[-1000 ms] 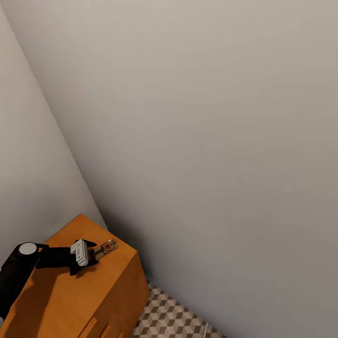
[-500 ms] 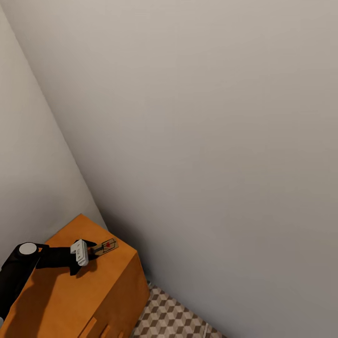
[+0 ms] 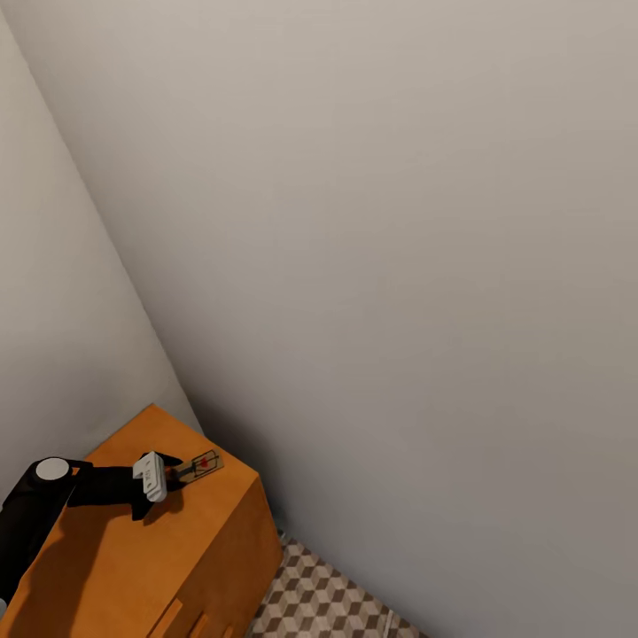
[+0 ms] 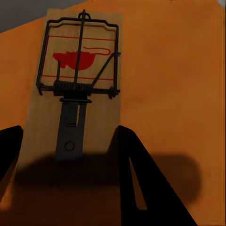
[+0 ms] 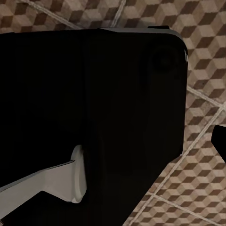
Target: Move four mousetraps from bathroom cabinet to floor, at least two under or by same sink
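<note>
One mousetrap, a small wooden board with a dark wire bar and a red mark, lies flat on the orange-brown cabinet near its far right corner. My left gripper reaches across the cabinet top to the trap's near end. In the left wrist view the mousetrap runs away from the camera. The left gripper has its two dark fingers pressed against the trap's long edges. The right wrist view looks down on the patterned bathroom floor; one dark fingertip shows at the frame edge.
Two plain grey walls meet in a corner just behind the cabinet. To the cabinet's right, the cube-pattern floor lies below. A large black part of the robot's body blocks much of the right wrist view.
The left gripper has stayed in place on the cabinet top, with its fingers on either side of the mousetrap's near end. The arm has been still over the last half second.
</note>
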### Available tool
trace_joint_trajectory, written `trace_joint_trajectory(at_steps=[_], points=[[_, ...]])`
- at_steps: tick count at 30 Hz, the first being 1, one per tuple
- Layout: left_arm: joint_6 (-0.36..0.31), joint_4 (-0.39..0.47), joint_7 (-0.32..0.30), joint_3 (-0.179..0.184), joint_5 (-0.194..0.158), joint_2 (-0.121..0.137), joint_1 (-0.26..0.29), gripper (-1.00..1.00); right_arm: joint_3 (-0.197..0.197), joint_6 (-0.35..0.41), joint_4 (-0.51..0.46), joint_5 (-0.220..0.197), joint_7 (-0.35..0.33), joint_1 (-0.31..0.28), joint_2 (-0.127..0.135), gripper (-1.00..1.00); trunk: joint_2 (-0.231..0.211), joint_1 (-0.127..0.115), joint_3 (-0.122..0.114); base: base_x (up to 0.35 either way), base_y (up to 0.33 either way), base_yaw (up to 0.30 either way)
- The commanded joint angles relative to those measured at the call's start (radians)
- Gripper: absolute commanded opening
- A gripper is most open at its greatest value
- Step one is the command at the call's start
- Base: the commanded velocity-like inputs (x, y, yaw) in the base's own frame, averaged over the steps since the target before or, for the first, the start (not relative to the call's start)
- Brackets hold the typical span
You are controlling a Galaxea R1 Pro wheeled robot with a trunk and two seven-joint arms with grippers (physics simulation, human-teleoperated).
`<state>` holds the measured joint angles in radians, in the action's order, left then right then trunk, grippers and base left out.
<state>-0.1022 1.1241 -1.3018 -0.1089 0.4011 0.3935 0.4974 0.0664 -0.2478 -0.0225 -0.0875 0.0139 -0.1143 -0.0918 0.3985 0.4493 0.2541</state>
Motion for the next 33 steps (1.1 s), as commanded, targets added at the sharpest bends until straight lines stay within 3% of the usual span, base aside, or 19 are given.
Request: trace_joint_trajectory(at_steps=[1, 3, 6, 10, 33], points=[[-0.008, 0.019, -0.024, -0.004, 0.008, 0.0, 0.0, -1.0, 0.007, -0.004, 0.001, -0.009, 0.001, -0.001, 0.0, 1.0, 0.001, 0.001, 0.002, 0.0, 0.0, 0.0], [-0.009, 0.042, -0.045, -0.02, 0.008, 0.0, 0.0, -1.0, 0.007, -0.004, 0.001, -0.009, 0.001, -0.001, 0.0, 1.0, 0.001, 0.001, 0.002, 0.0, 0.0, 0.0], [-0.011, 0.09, -0.091, -0.079, 0.008, -0.002, 0.0, -1.0, 0.007, -0.004, 0.001, -0.009, 0.001, -0.001, 0.0, 1.0, 0.001, 0.001, 0.002, 0.0, 0.0, 0.0], [-0.011, 0.116, -0.129, -0.101, 0.008, -0.002, 0.0, -1.0, 0.007, -0.004, 0.001, -0.009, 0.001, -0.001, 0.0, 1.0, 0.001, 0.001, 0.002, 0.0, 0.0, 0.0], [-0.012, 0.14, -0.145, -0.106, 0.01, -0.002, 0.0, -1.0, 0.007, -0.004, 0.001, -0.009, 0.001, -0.001, 0.001, 1.0, 0.001, 0.001, 0.002, -0.018, -0.002, 0.0]])
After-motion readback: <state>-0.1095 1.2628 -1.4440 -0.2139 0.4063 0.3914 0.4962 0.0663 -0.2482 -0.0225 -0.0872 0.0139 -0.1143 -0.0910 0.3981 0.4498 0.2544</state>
